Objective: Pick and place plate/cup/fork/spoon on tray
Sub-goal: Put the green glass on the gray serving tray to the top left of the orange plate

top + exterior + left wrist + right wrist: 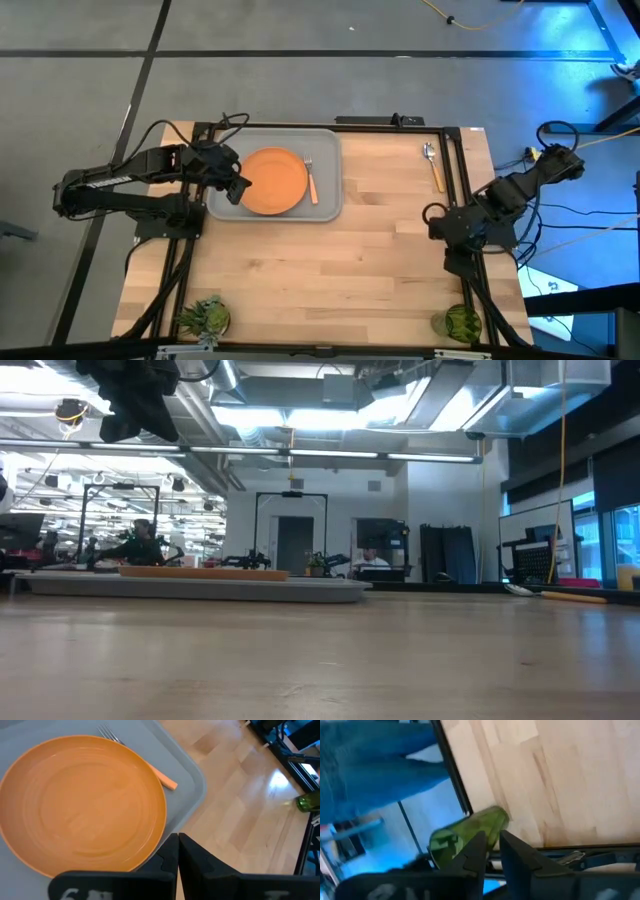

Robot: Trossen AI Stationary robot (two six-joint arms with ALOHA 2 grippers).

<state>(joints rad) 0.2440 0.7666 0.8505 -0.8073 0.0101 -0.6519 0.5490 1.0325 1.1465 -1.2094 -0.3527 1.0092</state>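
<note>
My left gripper (238, 187) hangs over the near-left edge of the grey tray (330, 165), its two fingers pressed together on nothing, the orange plate (274, 181) just ahead of the tips. The fork (311, 180) lies on the tray at the plate's right side, touching or nearly touching its rim, tines pointing away from me. Both look settled.

My right gripper (489, 851) sits back at the table's right edge, fingers a narrow gap apart and nothing between them. Just beyond the fingertips in my right wrist view lies the green cup (470, 835), at the table's near-right corner beside the black frame rail. From above, the cup (461, 323) is well apart from the tray. The spoon (434, 165) rests alone on the bare wood, off to the far side of my right arm, bowl pointing away.

I judge two pieces placed and two left. The cup looks light and rigid, its ribbed wall offering some bite but likely to slip under a weak squeeze; I would pinch across the rim or mid-body. The spoon is slim, stiff and flat to the wood, so I would take it across the tan handle near the middle, where it should balance.
</note>
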